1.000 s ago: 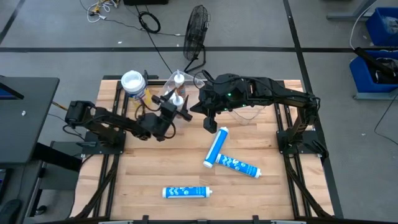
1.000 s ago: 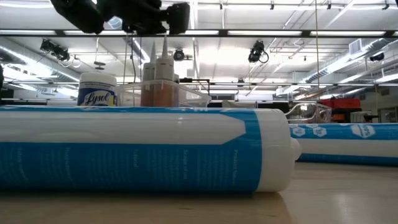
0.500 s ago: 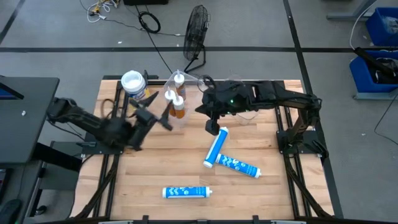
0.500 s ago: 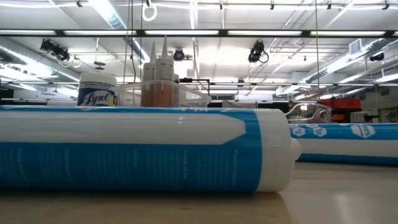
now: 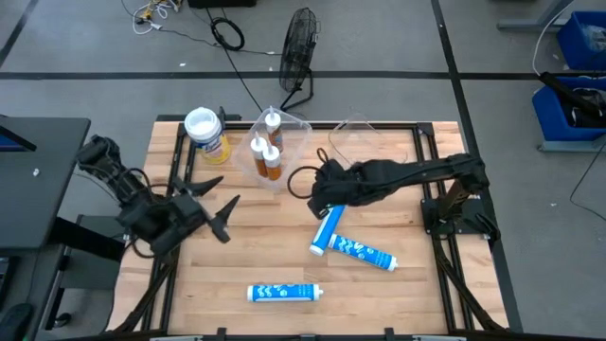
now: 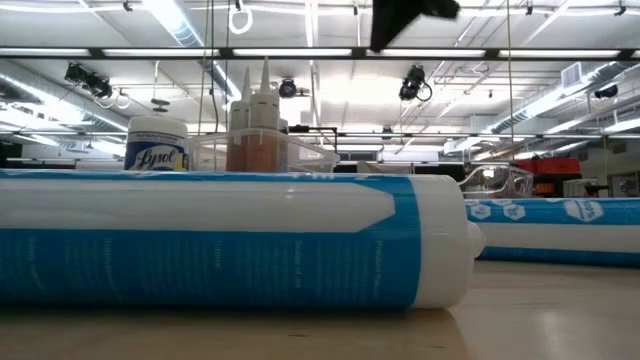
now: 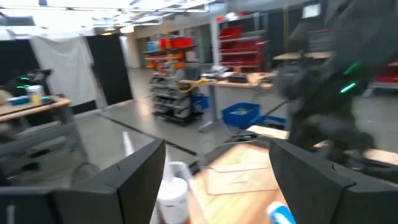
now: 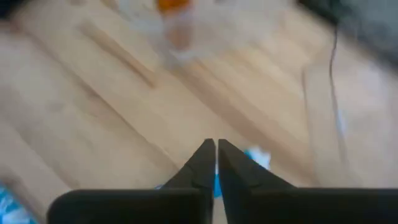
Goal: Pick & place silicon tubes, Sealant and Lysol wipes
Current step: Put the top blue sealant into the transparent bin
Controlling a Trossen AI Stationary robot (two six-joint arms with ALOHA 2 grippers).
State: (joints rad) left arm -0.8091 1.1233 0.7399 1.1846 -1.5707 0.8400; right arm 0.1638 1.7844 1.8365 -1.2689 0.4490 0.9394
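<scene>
High view: the left arm is folded back over the table's left side, its elbow out past the edge, and its gripper [image 5: 214, 206] hangs above bare wood with the two fingers spread wide apart, holding nothing. The left wrist view shows the same wide gap between its fingers [image 7: 134, 180], with the room, part of the table top and the end of a blue tube seen beyond them.

The right arm reaches low across from the right side toward the table's middle. Its gripper [image 5: 323, 201] sits just over the capped end of a blue-and-white tube [image 5: 328, 224] that lies slanted on the wood. The right wrist view shows its fingertips [image 8: 205, 155] almost together, with only a thin slit between them and nothing in it.

The yellow wipes canister [image 5: 204, 134] stands upright near the far left corner of the table, well apart from both grippers. Just beside it, a clear bin [image 5: 289, 137] holds orange-brown tubes [image 5: 267, 156] standing nozzle up. A second blue tube [image 5: 364, 252] lies touching the first, and a third [image 5: 285, 293] lies alone near the front edge.
</scene>
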